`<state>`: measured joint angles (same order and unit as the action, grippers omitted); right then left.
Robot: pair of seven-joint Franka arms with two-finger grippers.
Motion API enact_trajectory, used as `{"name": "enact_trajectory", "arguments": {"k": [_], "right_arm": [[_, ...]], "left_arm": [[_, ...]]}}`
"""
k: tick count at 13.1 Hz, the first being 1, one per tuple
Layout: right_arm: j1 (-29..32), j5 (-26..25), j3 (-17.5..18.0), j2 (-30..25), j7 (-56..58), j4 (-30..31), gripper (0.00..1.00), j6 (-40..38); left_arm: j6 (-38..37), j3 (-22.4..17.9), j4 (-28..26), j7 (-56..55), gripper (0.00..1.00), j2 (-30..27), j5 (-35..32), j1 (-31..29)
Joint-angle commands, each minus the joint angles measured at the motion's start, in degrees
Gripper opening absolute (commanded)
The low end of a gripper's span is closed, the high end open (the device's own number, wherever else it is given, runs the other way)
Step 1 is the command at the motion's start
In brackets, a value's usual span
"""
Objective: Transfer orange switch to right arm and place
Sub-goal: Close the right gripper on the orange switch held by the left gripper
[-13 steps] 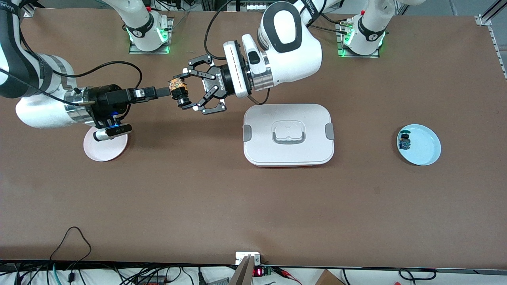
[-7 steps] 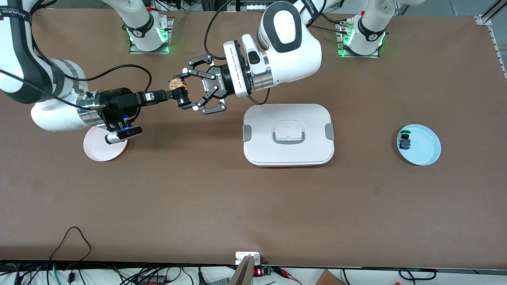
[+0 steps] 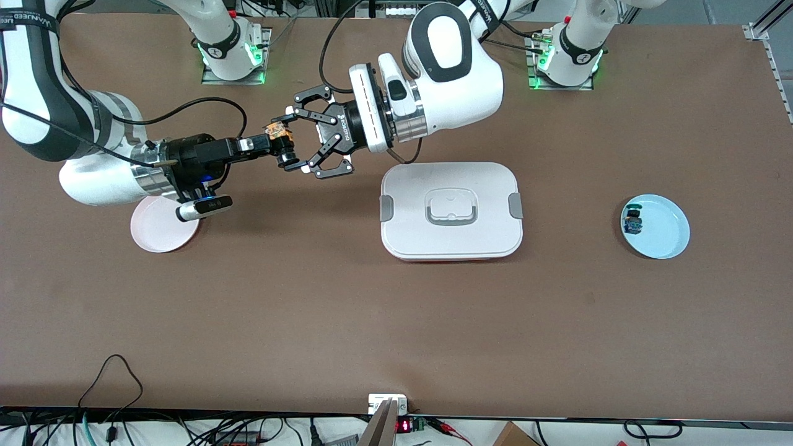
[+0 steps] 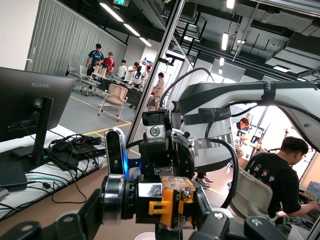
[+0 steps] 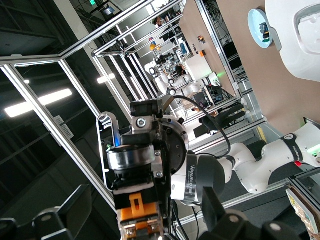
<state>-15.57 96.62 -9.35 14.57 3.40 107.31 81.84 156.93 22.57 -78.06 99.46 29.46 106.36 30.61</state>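
Note:
The orange switch [image 3: 280, 141], black-bodied with an orange block end, hangs in the air over bare table between the pink plate and the white box. My left gripper [image 3: 290, 142] is shut on the switch, pinching it across its length. In the left wrist view the switch [image 4: 170, 202] fills the space between the fingers. My right gripper [image 3: 269, 144] reaches in from the right arm's end of the table. It is open, with its fingers standing either side of the switch [image 5: 140, 215] and a gap on each side.
A white lidded box [image 3: 452, 244] sits mid-table. A pink plate [image 3: 155, 238] lies under the right arm's wrist. A blue plate [image 3: 666, 232] toward the left arm's end holds a small black switch with green and blue parts [image 3: 633, 221].
The right arm has pushed its gripper in toward the left gripper until its fingers flank the switch. The left arm and the switch have stayed still.

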Motion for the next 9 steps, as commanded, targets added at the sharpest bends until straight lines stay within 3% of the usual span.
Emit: {"name": "enact_trajectory", "arguments": {"k": [1, 3, 4, 6, 9], "right_arm": [[-0.6, 1.0, -0.1, 0.3, 0.8, -0.7, 0.74, -0.3], [-0.7, 1.0, -0.1, 0.2, 0.7, -0.7, 0.51, -0.5], [-0.5, 1.1, -0.1, 0.3, 0.3, -0.7, 0.26, -0.6], [-0.6, 1.0, 0.0, 0.3, 0.4, -0.7, 0.14, -0.8], [-0.6, 1.0, -0.1, 0.2, 0.8, -0.7, 0.10, -0.7]], "left_arm": [[0.7, -0.7, -0.2, 0.1, 0.01, -0.7, 1.4, 0.7], [0.7, -0.7, -0.2, 0.0, 0.01, -0.7, 1.4, 0.8], [0.6, -0.7, -0.2, 0.0, 0.01, -0.7, 1.3, 0.8], [0.6, -0.7, -0.2, 0.1, 0.02, -0.6, 1.3, 0.9], [0.7, -0.7, -0.2, 0.0, 0.03, -0.6, 1.2, 0.9]]}}
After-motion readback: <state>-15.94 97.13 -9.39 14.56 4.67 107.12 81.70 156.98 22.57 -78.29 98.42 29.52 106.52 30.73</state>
